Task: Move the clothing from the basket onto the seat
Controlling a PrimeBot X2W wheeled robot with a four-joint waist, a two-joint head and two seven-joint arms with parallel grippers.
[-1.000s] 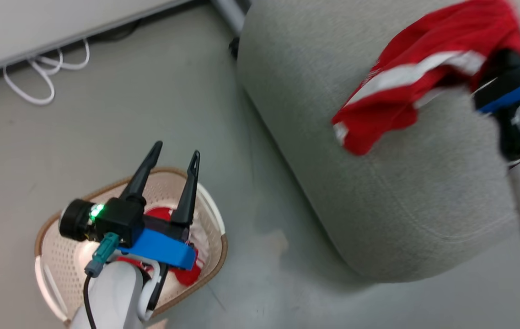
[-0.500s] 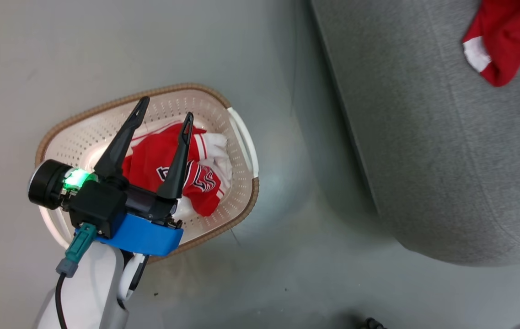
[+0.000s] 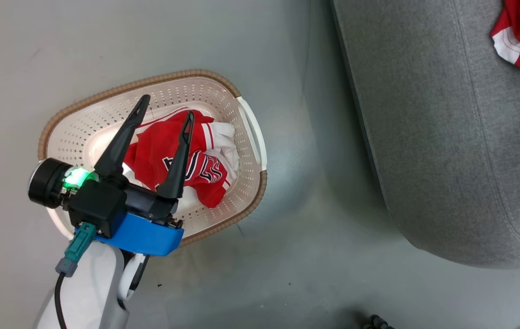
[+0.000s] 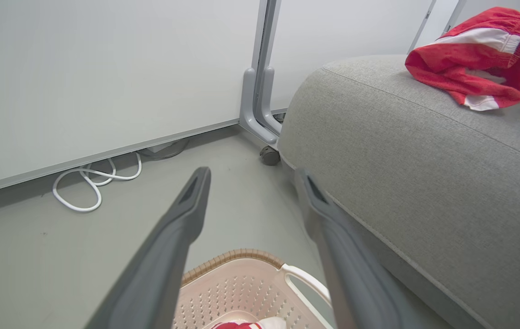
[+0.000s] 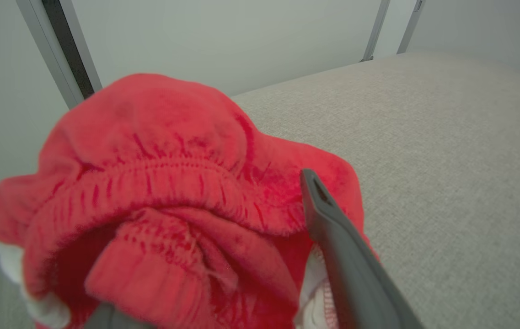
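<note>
From the head, the jersey point(image 3: 207, 176) is seen crumpled in the basket point(image 3: 86, 132), left jaws apart above it; left wrist: shorts point(image 4: 470, 64) laid on the seat point(image 4: 424, 173); right wrist: right jaws apart under slack shorts; soft, light cloth, best pinched at a fold.

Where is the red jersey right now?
In the head view, the red jersey lies crumpled inside the basket at lower left, under the open left gripper, left of the seat.
</note>
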